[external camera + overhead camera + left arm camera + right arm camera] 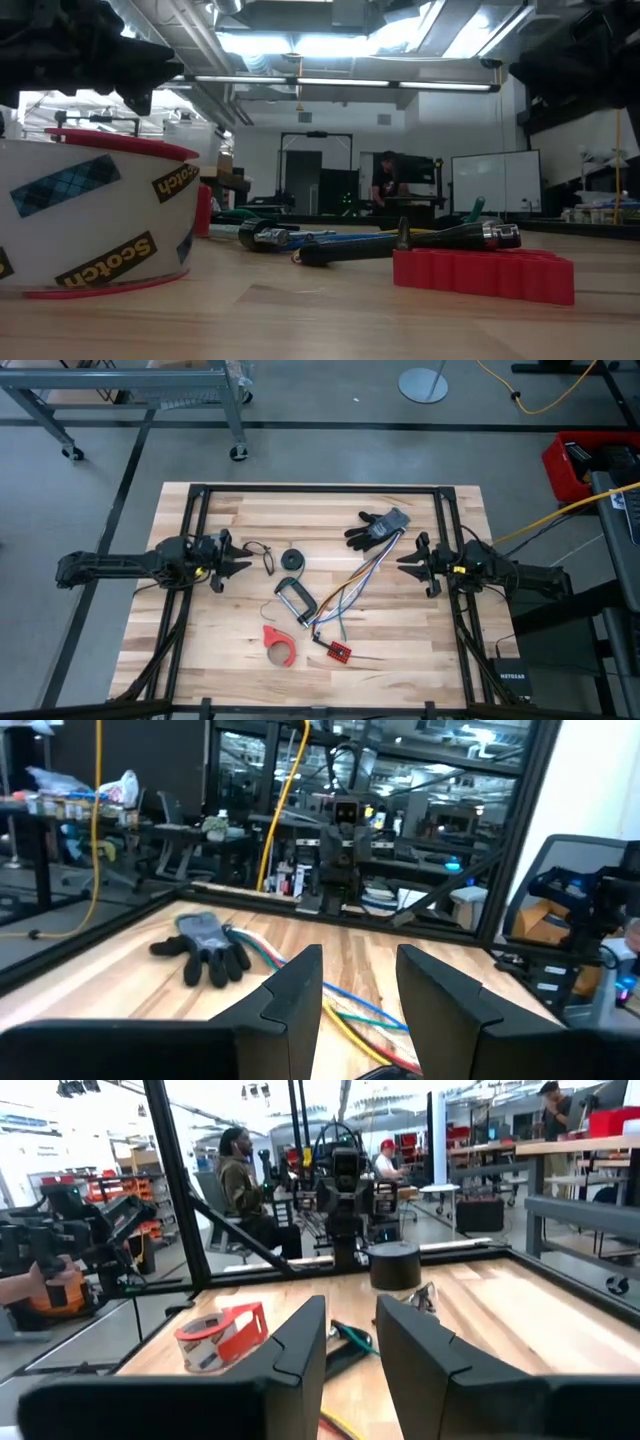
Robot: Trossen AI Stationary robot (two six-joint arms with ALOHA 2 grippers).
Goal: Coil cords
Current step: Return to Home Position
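Note:
The cords show as a loose multicoloured bundle lying on the table between the two arms, with a small black roll and a thin dark loop beside it. The roll also shows in the right wrist view [393,1265]. My left gripper [235,558] is open and empty, just left of the loop, its fingers pointing toward the table's right edge. My right gripper [410,560] is open and empty at the right, pointing toward the roll. In the left wrist view my left gripper [360,1010] shows open; the cords are in that view too.
The multicoloured cord bundle [350,585] runs to a small red board [337,651]. A black-grey glove [378,525] lies at the far right. A metal C-clamp [295,600] and a red tape dispenser [280,643] lie nearer the front. A black frame [320,489] borders the table.

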